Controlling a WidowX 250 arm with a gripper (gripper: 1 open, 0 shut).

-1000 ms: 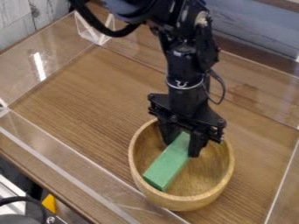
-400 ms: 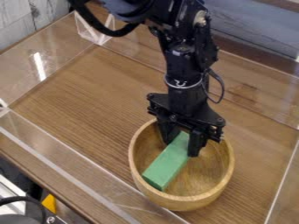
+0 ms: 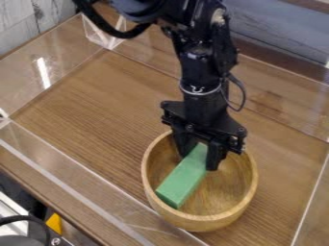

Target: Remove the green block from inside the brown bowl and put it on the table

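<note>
One green block (image 3: 184, 180) in brown bowl (image 3: 238, 200), fingers (image 3: 195, 152) apparently clamped on its upper end

the gripper (image 3: 202, 154) covers the upper end of the green block (image 3: 182, 182), so contact there cannot be judged. the arm's upper part is cut off by the top edge of the frame. dark cables and equipment at lower left are cropped, too little to identify.

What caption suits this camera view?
Black robot tool shut on flat bright green block inside round light-brown wooden bowl.
</note>
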